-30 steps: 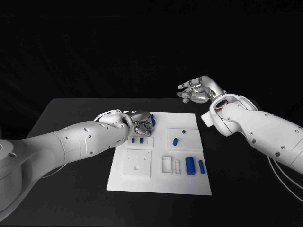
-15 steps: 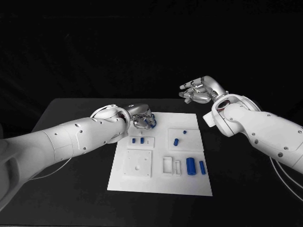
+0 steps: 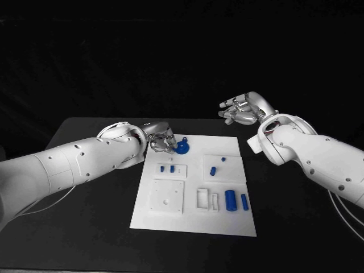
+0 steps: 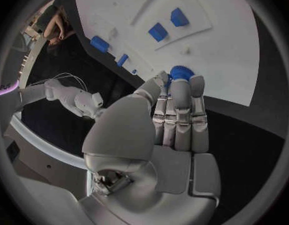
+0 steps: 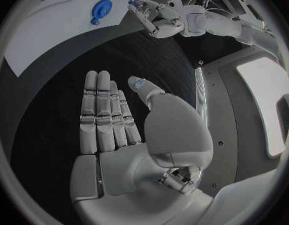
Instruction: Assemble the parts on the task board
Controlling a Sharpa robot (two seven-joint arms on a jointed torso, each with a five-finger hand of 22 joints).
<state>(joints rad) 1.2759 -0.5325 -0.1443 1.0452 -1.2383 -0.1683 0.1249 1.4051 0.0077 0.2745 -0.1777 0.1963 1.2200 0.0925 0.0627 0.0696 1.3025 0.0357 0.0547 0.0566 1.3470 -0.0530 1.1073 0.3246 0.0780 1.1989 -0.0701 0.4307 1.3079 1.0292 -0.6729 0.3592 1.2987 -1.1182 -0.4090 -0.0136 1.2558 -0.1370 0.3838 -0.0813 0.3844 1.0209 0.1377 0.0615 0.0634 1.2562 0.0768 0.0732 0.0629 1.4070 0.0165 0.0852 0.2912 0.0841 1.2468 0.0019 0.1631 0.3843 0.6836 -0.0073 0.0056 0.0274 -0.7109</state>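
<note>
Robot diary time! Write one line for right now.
left hand: beside round blue part, hold unclear | right hand: open, raised off board | task board: blue parts lying on it

No writing, label, brand, number or sign can be read here, except a few dark letters on the purple-lit part at the left edge of the left wrist view. The white task board point(image 3: 194, 216) carries no legible marks, and neither do the blue parts point(image 3: 230, 200) lying on it. The robot's white arms and silver hands bear nothing readable either.
</note>
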